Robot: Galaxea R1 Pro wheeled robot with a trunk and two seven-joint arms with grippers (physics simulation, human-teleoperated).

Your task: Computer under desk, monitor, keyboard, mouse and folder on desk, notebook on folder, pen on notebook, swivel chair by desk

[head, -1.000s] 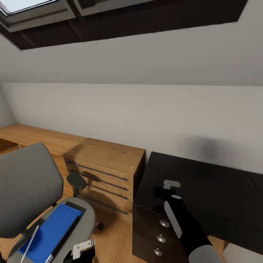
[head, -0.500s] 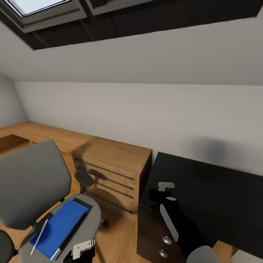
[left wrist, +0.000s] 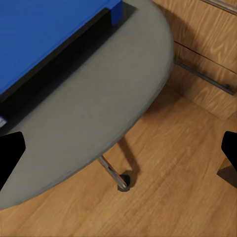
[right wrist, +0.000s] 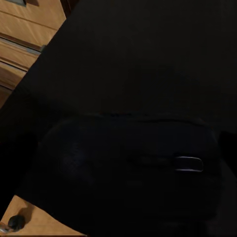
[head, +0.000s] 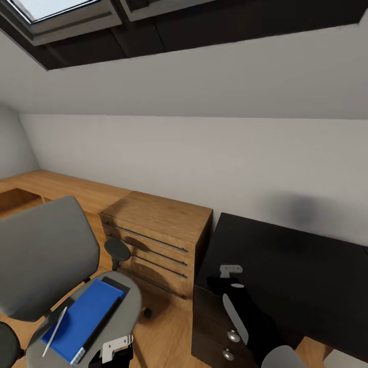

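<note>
Right now the mouse (right wrist: 131,168), a dark rounded shape with a small pale-rimmed wheel, fills most of the right wrist view and sits over the black top of the desk (head: 301,266) near its left front corner. Whether it rests on the top or is held just above it, I cannot tell, and the fingers of the right gripper (head: 231,271) are too dark against the desk to say if they are closed around it or apart. In the head view that gripper hangs over the same corner, above the black drawer unit (head: 225,335) with its round silver knobs.

Off the desk's left edge, the swivel chair (head: 46,258) stands on the light wood floor (left wrist: 163,192), apart from the desk. On its seat lies the blue folder (head: 82,319), with a dark strip (head: 105,314) along the folder's right side and the thin pale pen (head: 54,331) lying across its left edge. The left gripper (head: 116,348) hovers just off the seat's front edge; in its wrist view the two dark fingertips (left wrist: 10,153) stand wide apart with nothing between them.

Between chair and desk stands a wooden drawer chest (head: 158,237) against the white wall, under the sloped ceiling and skylight (head: 56,10).
</note>
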